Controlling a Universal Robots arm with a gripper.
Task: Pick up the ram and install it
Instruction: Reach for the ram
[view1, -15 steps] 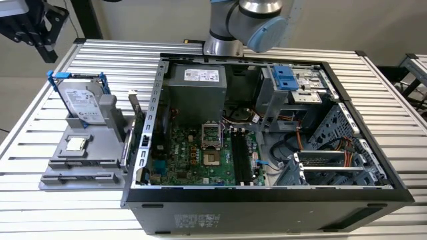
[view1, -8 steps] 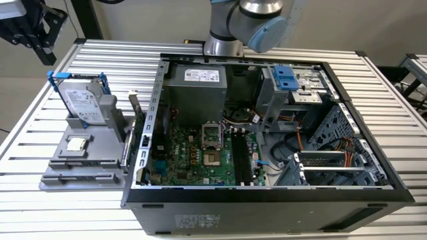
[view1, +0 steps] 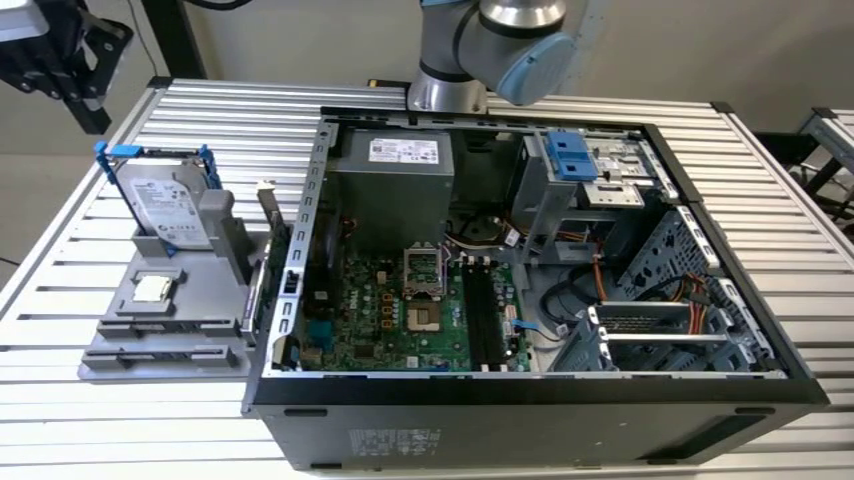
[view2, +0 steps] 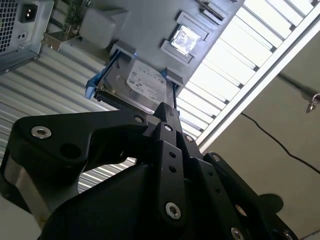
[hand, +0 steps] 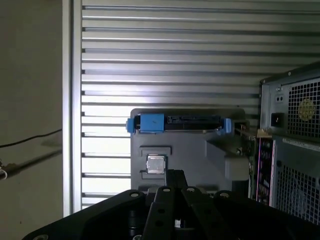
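Observation:
My black gripper (view1: 88, 110) hangs high over the table's far corner on the exterior view's left, well above a grey holder (view1: 160, 330). Its fingers (view2: 167, 117) meet at the tips, shut with nothing between them, and the tips (hand: 173, 176) show in both wrist views. A thin dark stick that looks like the ram (view1: 271, 232) stands on edge in each of the two long slots at the holder's front. The open computer case (view1: 534, 400) lies beside it, with long black slots (view1: 483, 320) on the green motherboard (view1: 387, 320).
The holder also carries a silver hard drive in a blue frame (view1: 167, 205) (view2: 145, 87) (hand: 175, 121) and a small square silver chip (view1: 154, 288) (view2: 184, 38) (hand: 155, 164). The arm's base (view1: 447, 95) stands behind the case. Slatted table (view1: 107, 400) surrounds everything.

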